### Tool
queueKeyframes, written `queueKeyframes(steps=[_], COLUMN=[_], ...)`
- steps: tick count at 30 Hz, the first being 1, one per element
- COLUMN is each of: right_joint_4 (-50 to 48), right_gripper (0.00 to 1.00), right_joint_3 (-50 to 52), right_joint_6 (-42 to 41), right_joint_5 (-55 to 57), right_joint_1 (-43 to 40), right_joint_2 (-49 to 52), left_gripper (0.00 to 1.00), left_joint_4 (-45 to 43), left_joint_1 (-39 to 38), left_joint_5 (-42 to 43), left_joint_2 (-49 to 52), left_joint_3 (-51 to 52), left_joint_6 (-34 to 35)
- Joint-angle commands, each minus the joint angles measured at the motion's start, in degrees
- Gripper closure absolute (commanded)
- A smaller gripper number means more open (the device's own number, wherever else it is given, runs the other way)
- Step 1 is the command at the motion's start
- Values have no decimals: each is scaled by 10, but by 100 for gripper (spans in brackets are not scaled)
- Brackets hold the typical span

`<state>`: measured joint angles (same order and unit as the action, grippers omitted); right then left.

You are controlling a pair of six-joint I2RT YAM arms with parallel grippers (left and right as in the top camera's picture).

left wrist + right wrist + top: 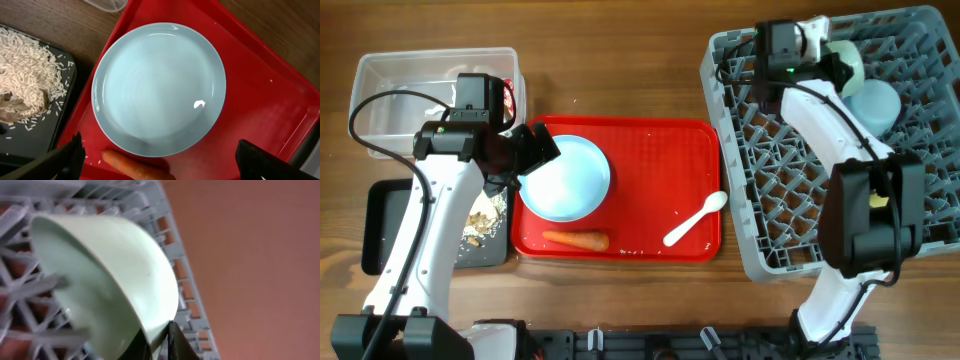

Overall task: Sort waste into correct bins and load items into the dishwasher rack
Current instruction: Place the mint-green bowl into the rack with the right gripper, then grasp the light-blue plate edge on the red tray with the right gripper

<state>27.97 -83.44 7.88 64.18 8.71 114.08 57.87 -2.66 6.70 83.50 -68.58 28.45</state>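
1. Closest up is the pale mint-green bowl [110,275], which fills the right wrist view. The right hand [159,345] is clenched on its rim, one finger on each side. The bowl is tipped on its side over the far corner of the dishwasher rack [790,190]. It looks to be against the lattice, but I can't say for sure that it's seated.
2. Just beside it in the rack sits the light blue bowl [875,105], so that one looks done.
3. Over on the other side, the left hand [159,150] hangs spread wide above the light blue plate [159,87] and is gripping nothing. The plate lies flat on the red tray [660,160] and looks scraped clean.
4. Waste-wise, the beige food scraps [25,70] are piled in the black tray [30,140]. A bit of red and white shows in the corner of the clear tub [410,80], probably the wrapper [507,95], but the arm half hides it. The carrot [132,165] is still on the red tray, right by the plate's near edge. No napkin that I can spot.
5. The white plastic spoon [695,218] lies on the red tray too, toward the rack end. I can't pick out the yellow cup.
6. My read is that it's somewhere past halfway. Left to do are settling the mint bowl, racking the plate and spoon, and binning the carrot.
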Motion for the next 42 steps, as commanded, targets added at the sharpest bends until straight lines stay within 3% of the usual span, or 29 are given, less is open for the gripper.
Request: queueKeyframes(steps=[1, 5, 8, 12, 13, 18, 21, 26, 29, 35, 39, 42], right_joint_4=[52, 104, 123, 125, 126, 126, 130, 129, 124, 61, 30, 31], right_gripper=[70, 53, 51, 30, 29, 29, 30, 30, 30, 31, 46, 68], right_joint_3=[3, 3, 3, 3, 3, 3, 3, 3, 3, 3, 3, 3], right_joint_6=[-75, -111, -111, -107, -107, -119, -158, -197, -270, -363, -388, -412], right_joint_5=[-85, -94, -129, -263, -315, -706, -787, -792, -791, -765, -730, -689], right_joint_1=[21, 33, 40, 50, 52, 71, 99, 200, 259, 327, 337, 336], right_joint_2=[8, 1, -32, -119, -143, -215, -206, -155, -87, 41, 82, 85], left_gripper=[2, 2, 2, 2, 2, 1, 0, 0, 0, 0, 0, 0], left_joint_4=[0, 0, 0, 8, 12, 40, 61, 103, 112, 113, 112, 111], left_joint_1=[3, 3, 3, 3, 3, 3, 9, 80, 113, 117, 117, 117], left_joint_5=[-2, -2, -2, -2, -2, -13, -46, -70, -63, -63, -63, -63], left_joint_2=[-11, -11, -11, -11, -11, -11, -11, -13, -13, -13, -13, -13], left_joint_3=[0, 0, 0, 0, 0, 0, 0, 0, 0, 0, 0, 0], left_joint_6=[5, 5, 5, 5, 5, 5, 11, 26, 36, 35, 36, 36])
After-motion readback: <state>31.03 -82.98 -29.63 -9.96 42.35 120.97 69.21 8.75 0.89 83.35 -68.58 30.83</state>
